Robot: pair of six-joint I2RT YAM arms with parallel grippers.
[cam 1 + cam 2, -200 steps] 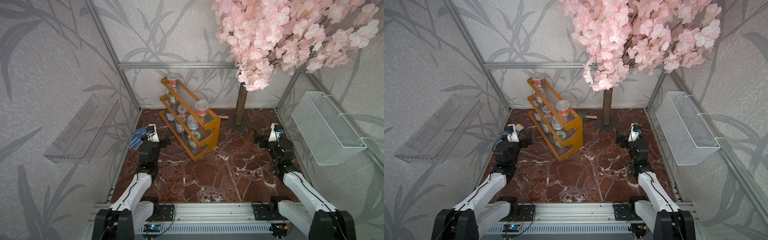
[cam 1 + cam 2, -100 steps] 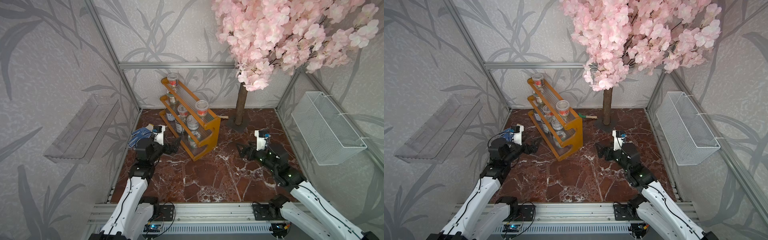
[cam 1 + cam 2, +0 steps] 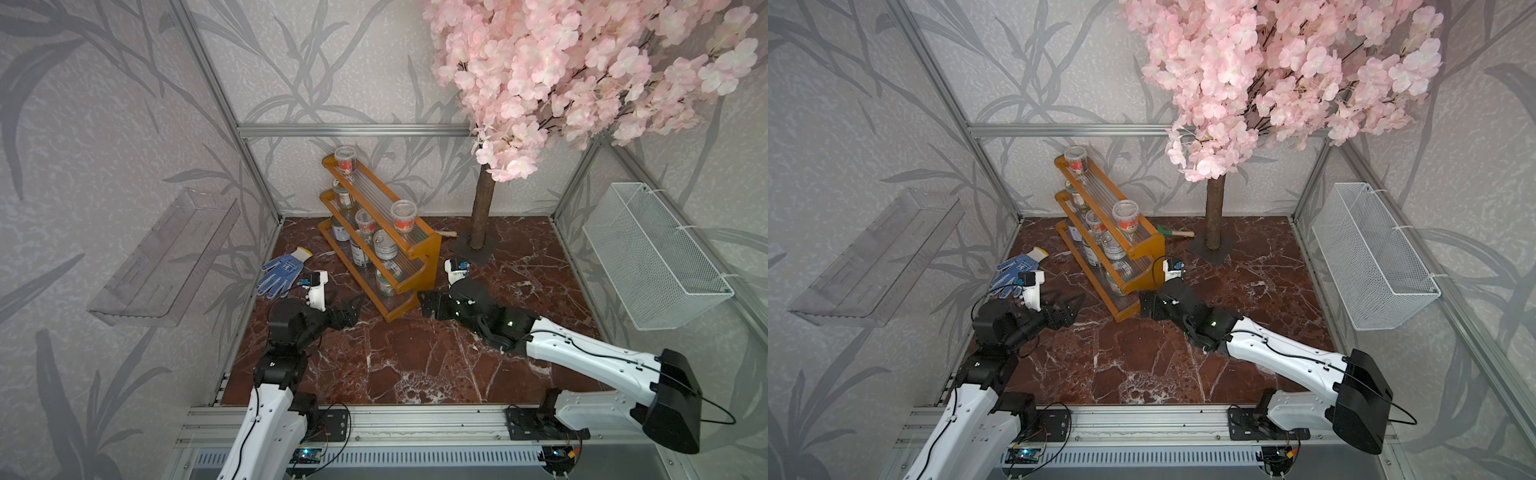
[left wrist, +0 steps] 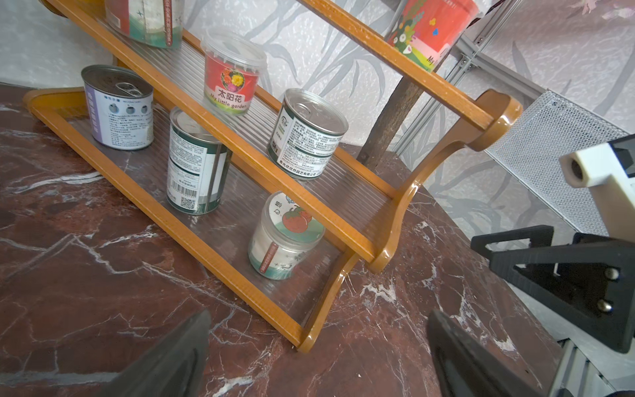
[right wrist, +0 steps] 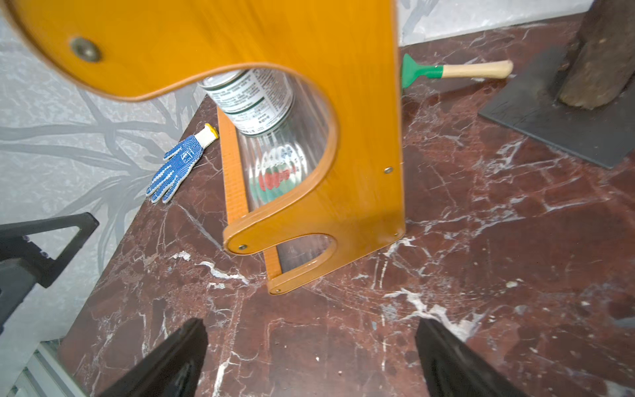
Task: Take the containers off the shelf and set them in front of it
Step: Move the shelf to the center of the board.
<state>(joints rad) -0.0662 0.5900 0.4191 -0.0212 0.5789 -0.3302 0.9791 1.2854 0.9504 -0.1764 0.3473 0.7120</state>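
Standing slantwise on the marble floor, toward the back wall: the shelf. Orange-brown wood, three stepped tiers with clear ribbed surfaces. All eight containers are on it.

- Top tier: two clear cups with red-orange labels.
- Middle tier: glass jar, labelled cup, pull-tab tin.
- Bottom tier: purple-labelled tin, green-labelled tin, tomato-lid jar.

The left gripper has its jaws apart, empty, just before the bottom tier. The right gripper has its jaws apart, empty, near the shelf's end panel.
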